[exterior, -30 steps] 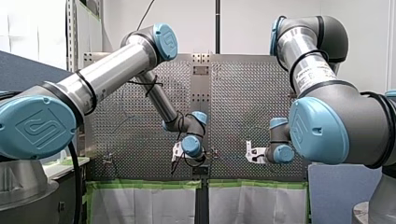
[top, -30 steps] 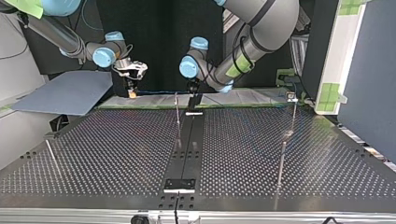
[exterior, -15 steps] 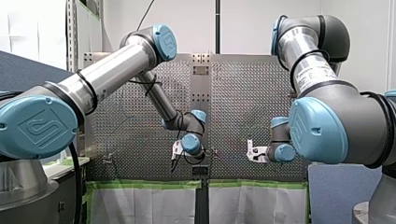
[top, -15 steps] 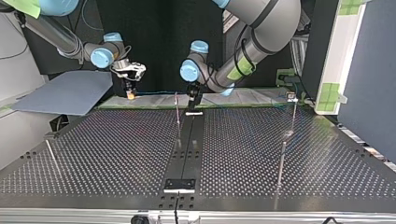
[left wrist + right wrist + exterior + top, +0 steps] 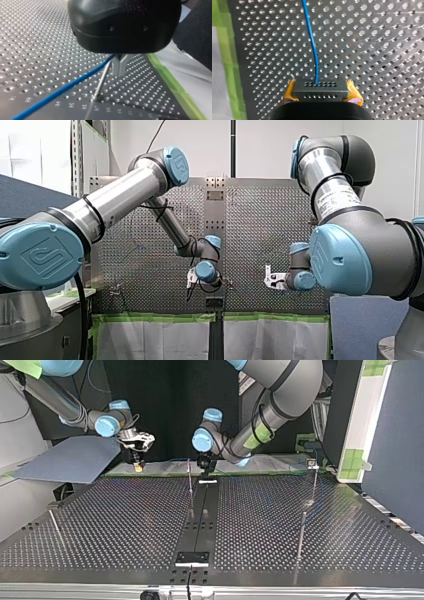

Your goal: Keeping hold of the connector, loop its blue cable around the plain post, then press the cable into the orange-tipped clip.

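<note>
Between the yellow pads point(image 5: 354, 96) of right end effector point(image 5: 320, 86): connector point(image 5: 320, 93), pinched firm, blue cable point(image 5: 312, 42) running straight ahead. That end effector has risen away from the desk point(image 5: 374, 37). Left end effector point(image 5: 119, 67), fingers pressed together on the cable, has edged beside the plain post point(image 5: 101, 81). Loop likely starts next.

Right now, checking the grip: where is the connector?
The connector sits between my right gripper's yellow pads, at the top view's left, near the table's green-taped edge.
</note>
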You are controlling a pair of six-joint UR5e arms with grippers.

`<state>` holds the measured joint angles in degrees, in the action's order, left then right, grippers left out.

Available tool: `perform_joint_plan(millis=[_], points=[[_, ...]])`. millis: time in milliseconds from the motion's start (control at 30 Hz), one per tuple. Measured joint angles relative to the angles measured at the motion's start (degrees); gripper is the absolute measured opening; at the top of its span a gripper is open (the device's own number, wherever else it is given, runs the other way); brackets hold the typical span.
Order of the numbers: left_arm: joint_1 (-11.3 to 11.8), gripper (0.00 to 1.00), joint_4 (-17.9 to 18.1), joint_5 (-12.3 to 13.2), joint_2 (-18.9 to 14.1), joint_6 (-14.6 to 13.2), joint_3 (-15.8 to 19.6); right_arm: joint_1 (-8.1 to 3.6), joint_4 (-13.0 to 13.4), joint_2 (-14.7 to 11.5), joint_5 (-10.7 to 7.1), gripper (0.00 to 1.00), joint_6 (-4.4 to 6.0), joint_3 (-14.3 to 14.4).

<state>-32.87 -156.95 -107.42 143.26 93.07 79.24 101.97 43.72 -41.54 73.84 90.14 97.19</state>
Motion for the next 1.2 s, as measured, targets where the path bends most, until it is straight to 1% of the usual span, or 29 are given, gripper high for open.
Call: perform_joint_plan(millis=[133, 267, 367, 567, 767, 900, 1000, 1033, 1067, 1100, 1133, 1167, 1200], points=[[0.4, 0.0, -0.5, 0.4, 0.0, 0.1, -1.1, 0.0, -0.5, 0.0, -0.76, 0.11, 0.61, -1.4], [0.8, 0.0, -1.4, 0.6, 0.0, 0.1, -2.3, 0.01, -0.5, 0.0, -2.16, 0.11, 1.55, -2.5], [1.3, 0.0, -1.9, 0.7, 0.0, 0.2, -3.1, 0.02, -0.4, 0.0, -3.15, 0.11, 1.95, -3.0], [2.2, 0.0, -2.3, 1.2, 0.0, 0.6, -3.8, 0.0, 0.1, 0.0, -4.21, 0.11, 2.24, -3.6], [2.9, 0.0, -2.3, 1.6, 0.1, 0.9, -4.2, -0.01, 1.0, 0.0, -4.46, 0.11, 2.48, -3.7], [3.2, 0.0, -2.3, 1.9, 0.1, 1.2, -4.2, -0.01, 1.2, 0.0, -4.6, 0.11, 2.59, -3.7], [3.5, 0.0, -2.2, 2.8, 0.1, 1.7, -4.2, -0.01, 1.3, 0.0, -4.64, 0.11, 2.66, -3.7], [3.5, 0.07, -2.2, 3.1, 0.1, 1.9, -4.2, -0.01, 1.3, 0.0, -4.64, 0.11, 2.66, -3.7], [3.6, 0.25, -2.2, 3.5, 0.1, 2.1, -4.2, -0.02, 1.4, 0.0, -4.65, 0.11, 2.67, -3.7], [3.7, 0.25, -2.1, 3.7, 0.1, 2.3, -4.2, -0.01, 1.4, 0.0, -4.65, 0.11, 2.68, -3.7], [3.7, 0.35, -2.1, 3.8, 0.1, 2.4, -4.2, 0.0, 1.4, 0.0, -4.66, 0.11, 2.68, -3.7], [3.7, 0.49, -2.1, 3.9, 0.1, 2.6, -4.2, 0.0, 1.4, 0.0, -4.66, 0.11, 2.68, -3.7], [3.7, 0.49, -2.1, 3.8, 0.1, 2.6, -4.2, 0.0, 1.4, 0.0, -4.66, 0.11, 2.68, -3.7]])
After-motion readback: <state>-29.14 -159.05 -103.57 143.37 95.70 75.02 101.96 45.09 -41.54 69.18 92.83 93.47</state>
